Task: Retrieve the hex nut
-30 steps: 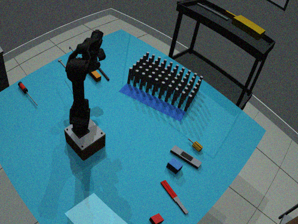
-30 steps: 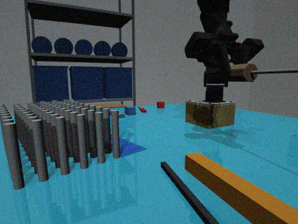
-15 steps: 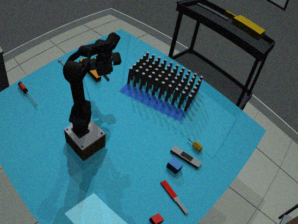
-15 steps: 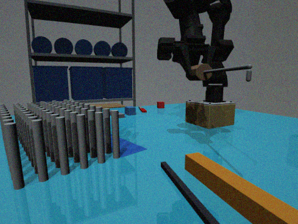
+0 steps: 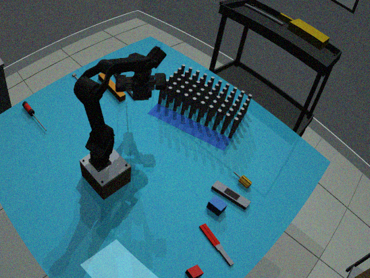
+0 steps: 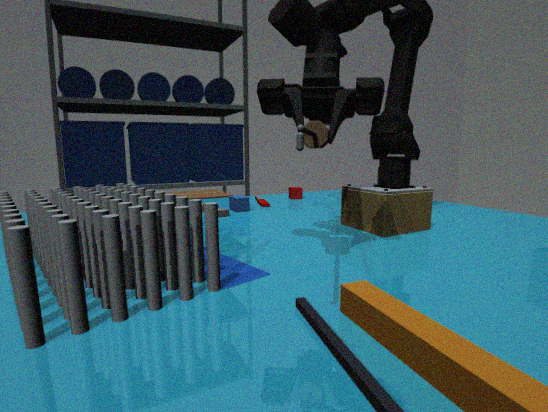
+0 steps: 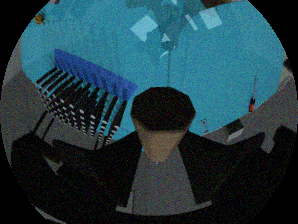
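Observation:
The metal spacers (image 5: 234,128) (image 6: 212,247) stand upright in a dense field behind the blue taped strip (image 5: 189,126) (image 6: 240,272) (image 7: 70,61). The small hex nut cannot be made out in any view. My gripper (image 6: 316,135) (image 7: 158,132) is shut on a tool's wooden handle (image 6: 317,131) (image 7: 157,142), well above the table. The tool's grey end (image 6: 300,139) points toward the exterior camera. In the top view the gripper is left of the field's back-left part, and the handle is hidden there.
An orange bar (image 5: 111,87) (image 6: 430,335) and a dark rod (image 6: 345,352) lie left of the field. A red screwdriver (image 5: 28,108) (image 7: 251,105) lies farther left. A yellow screwdriver (image 5: 244,181), grey bar (image 5: 231,194), blue block (image 5: 217,205) and red-handled tool (image 5: 210,235) lie toward the right front.

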Tool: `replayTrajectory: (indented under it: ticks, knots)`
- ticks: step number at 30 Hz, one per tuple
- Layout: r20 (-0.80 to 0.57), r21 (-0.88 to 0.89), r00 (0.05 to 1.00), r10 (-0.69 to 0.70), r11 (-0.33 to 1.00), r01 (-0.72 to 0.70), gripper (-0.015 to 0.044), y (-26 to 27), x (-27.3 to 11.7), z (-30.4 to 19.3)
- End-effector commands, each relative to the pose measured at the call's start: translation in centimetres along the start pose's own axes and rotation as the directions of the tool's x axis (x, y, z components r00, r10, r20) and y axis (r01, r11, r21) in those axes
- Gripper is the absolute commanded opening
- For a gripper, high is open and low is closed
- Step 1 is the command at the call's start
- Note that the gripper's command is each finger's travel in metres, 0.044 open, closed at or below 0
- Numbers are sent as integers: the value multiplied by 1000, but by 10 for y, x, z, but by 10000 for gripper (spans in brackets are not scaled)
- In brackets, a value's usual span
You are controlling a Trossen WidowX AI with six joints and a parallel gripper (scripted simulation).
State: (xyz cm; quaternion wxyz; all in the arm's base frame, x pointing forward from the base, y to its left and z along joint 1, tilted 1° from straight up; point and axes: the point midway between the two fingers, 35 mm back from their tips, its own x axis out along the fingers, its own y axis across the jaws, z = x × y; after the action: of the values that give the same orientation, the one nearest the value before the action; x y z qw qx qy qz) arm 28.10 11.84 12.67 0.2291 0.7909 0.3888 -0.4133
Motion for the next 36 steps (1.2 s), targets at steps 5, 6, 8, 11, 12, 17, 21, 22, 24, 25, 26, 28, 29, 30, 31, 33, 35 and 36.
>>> replayTrajectory:
  ticks: [5,6,8,11,12,17,21,22,24,25,26,28,29,30,31,33,35,36]
  knots:
    - [8,99,998,62,993,-63,0,27,-14,22]
    - [9,112,997,70,991,-71,0,30,-16,25]
    - [12,137,996,86,987,-87,0,37,-20,31]
    - [19,183,994,105,977,-107,0,44,-26,41]
    - [22,198,994,111,974,-113,0,47,-28,44]
    - [32,264,989,147,953,-151,0,59,-38,61]
    - [41,311,983,178,933,-182,0,69,-47,74]
    - [44,323,981,186,927,-191,0,72,-49,77]
    - [49,345,978,202,916,-207,0,76,-54,84]
    - [52,356,976,210,910,-215,0,78,-56,87]
    - [55,367,974,218,903,-223,0,80,-59,91]
    - [60,388,970,233,890,-238,0,84,-63,98]
    - [64,399,968,241,883,-246,0,86,-66,101]
    - [67,410,966,249,876,-254,0,88,-68,105]
    - [70,420,964,256,869,-262,0,90,-71,108]
    - [77,441,959,271,854,-277,0,93,-76,115]
    - [84,461,955,286,838,-292,0,96,-80,122]
    - [88,471,952,293,830,-299,0,97,-83,126]
